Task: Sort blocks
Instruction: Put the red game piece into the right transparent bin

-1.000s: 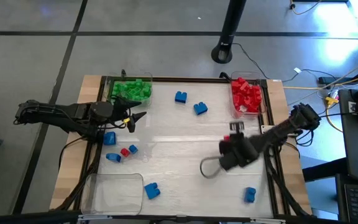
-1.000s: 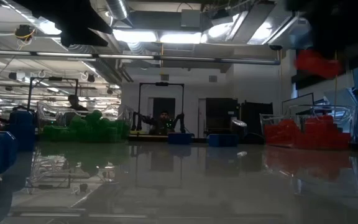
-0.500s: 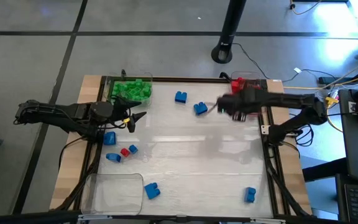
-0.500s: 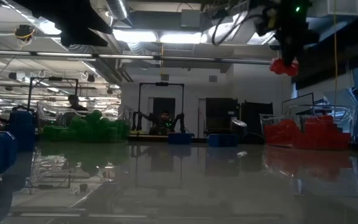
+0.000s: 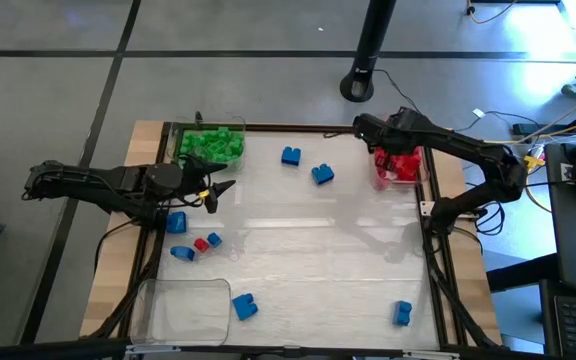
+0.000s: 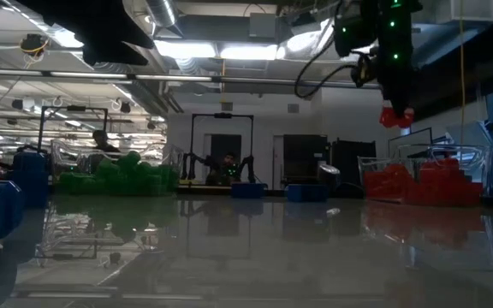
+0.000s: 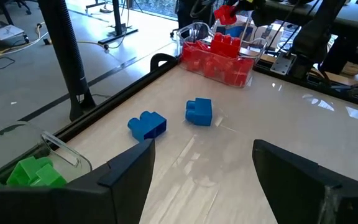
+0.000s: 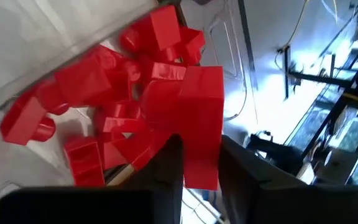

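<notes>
Over the red tray (image 5: 420, 170), my right tool (image 5: 400, 152) just swung in clenching a red block (image 8: 191, 124), so dropping it comes next; left tool (image 5: 220, 191) sits released.

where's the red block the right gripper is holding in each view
High view: not distinguishable; the right gripper hangs over the red tray.
Low view: held red block, upper right, above the tray.
Left wrist view: far end, above the tray.
Right wrist view: centre, between the fingers.
Shared landmark: the red tray.
</notes>
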{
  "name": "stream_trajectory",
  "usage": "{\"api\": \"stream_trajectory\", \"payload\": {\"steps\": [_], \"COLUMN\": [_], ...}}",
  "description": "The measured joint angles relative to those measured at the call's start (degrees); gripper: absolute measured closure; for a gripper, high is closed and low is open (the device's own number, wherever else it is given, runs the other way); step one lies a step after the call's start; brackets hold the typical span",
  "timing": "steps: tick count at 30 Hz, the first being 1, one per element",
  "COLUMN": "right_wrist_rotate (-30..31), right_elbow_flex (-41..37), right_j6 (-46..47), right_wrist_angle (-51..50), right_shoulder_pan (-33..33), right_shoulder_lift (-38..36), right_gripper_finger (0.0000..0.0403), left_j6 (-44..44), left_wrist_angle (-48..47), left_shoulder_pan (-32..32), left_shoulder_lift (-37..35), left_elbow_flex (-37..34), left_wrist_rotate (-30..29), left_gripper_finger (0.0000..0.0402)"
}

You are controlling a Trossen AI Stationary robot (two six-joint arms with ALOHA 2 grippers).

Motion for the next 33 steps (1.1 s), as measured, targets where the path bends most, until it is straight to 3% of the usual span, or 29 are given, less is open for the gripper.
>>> {"api": "stream_trajectory", "payload": {"steps": [11,16,21,27,33], "right_wrist_rotate": [-4.1,-1.2,-3.4,-2.9,-5.9], "right_elbow_flex": [-0.7,-0.8,-0.8,-8.0,-22.6], "right_j6": [-1.2,-2.0,-3.8,-7.9,-18.8], "right_wrist_angle": [-0.8,1.1,8.6,29.2,57.9], "right_shoulder_pan": [-3.0,5.2,19.0,36.5,44.9], "right_shoulder_lift": [0.0,-2.2,-5.4,-8.7,-9.3], "right_gripper_finger": [0.0147,0.0112,0.0108,0.0107,0.0107], "left_j6": [0.2,0.7,1.0,5.6,9.2], "left_wrist_angle": [0.0,0.1,2.4,7.7,16.4], "left_shoulder_pan": [0.0,0.0,-0.1,-2.5,-4.4], "left_shoulder_lift": [0.0,0.0,0.1,2.4,6.6], "left_elbow_flex": [0.0,0.0,0.0,0.0,0.0], "left_wrist_rotate": [0.0,0.0,0.0,0.1,0.1], "left_gripper_finger": [0.0141,0.0141,0.0141,0.0141,0.0141]}}
